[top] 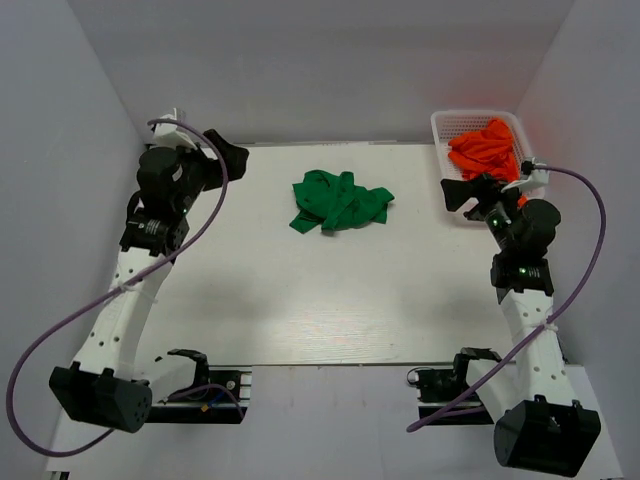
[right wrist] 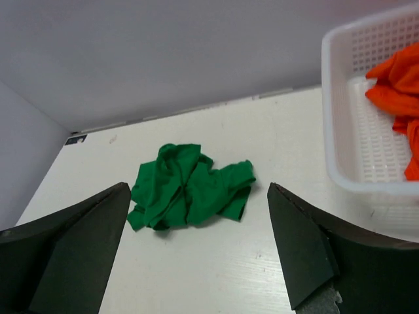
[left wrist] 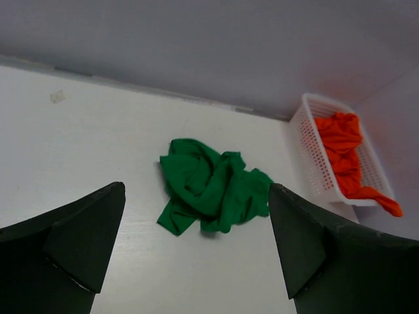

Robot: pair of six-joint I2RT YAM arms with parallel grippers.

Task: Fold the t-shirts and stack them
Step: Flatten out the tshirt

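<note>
While the two arms stand over the white table (top: pixel 300 310), one at each side, neither grips anything. At far left the left gripper (top: pixel 228 152) hangs above the table's far left corner, its jaws spread wide and empty, pointed toward the middle. One green t-shirt (top: pixel 340 202) lies crumpled in a loose heap on the bare table, at the centre toward the far edge, well apart from both grippers. To its right the right gripper (top: pixel 462 190) is also wide and empty, just beside the near end of one white mesh basket (top: pixel 441 128) in the far right corner. Orange t-shirts (top: pixel 485 148) are bunched inside; how many cannot be told.
</note>
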